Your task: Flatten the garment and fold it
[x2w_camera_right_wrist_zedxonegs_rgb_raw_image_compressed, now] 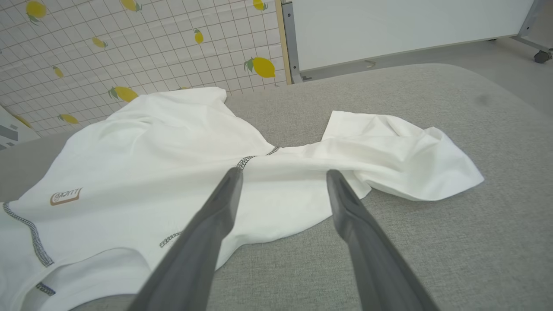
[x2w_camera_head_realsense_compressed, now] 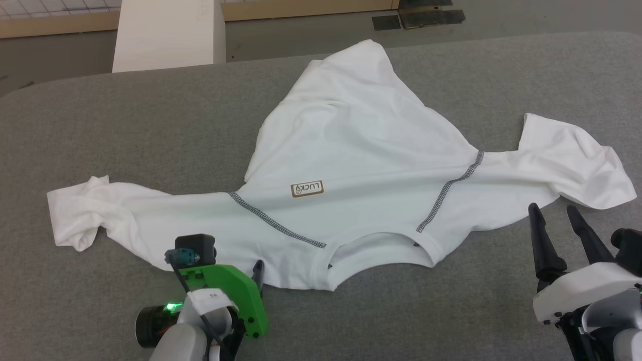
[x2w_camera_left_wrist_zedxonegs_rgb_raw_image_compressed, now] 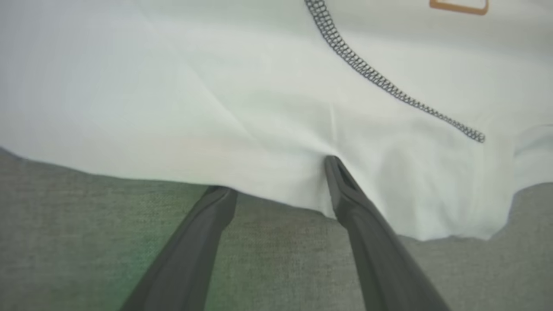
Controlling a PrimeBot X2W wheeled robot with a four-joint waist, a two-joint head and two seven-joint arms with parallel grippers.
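The garment (x2w_camera_head_realsense_compressed: 351,150) is a white T-shirt with dark zigzag seams, lying spread on the grey table (x2w_camera_head_realsense_compressed: 125,125), collar toward me and both sleeves stretched sideways and crumpled. My left gripper (x2w_camera_head_realsense_compressed: 248,268) is at the near hem by the left shoulder, largely hidden behind its green wrist mount. In the left wrist view the left gripper (x2w_camera_left_wrist_zedxonegs_rgb_raw_image_compressed: 276,172) is open and straddles the garment (x2w_camera_left_wrist_zedxonegs_rgb_raw_image_compressed: 216,86) edge, one fingertip under the fabric and the other on top. My right gripper (x2w_camera_head_realsense_compressed: 551,208) stands open just short of the right sleeve. The right wrist view shows the right gripper (x2w_camera_right_wrist_zedxonegs_rgb_raw_image_compressed: 284,171) held above the garment (x2w_camera_right_wrist_zedxonegs_rgb_raw_image_compressed: 151,151), apart from it.
A rigid white box (x2w_camera_head_realsense_compressed: 168,32) stands beyond the table's far left edge. Dark mats (x2w_camera_head_realsense_compressed: 416,17) lie on the floor behind. A lemon-patterned wall (x2w_camera_right_wrist_zedxonegs_rgb_raw_image_compressed: 129,43) and a white board (x2w_camera_right_wrist_zedxonegs_rgb_raw_image_compressed: 389,26) stand past the far edge. Bare grey table (x2w_camera_right_wrist_zedxonegs_rgb_raw_image_compressed: 432,237) lies to the right.
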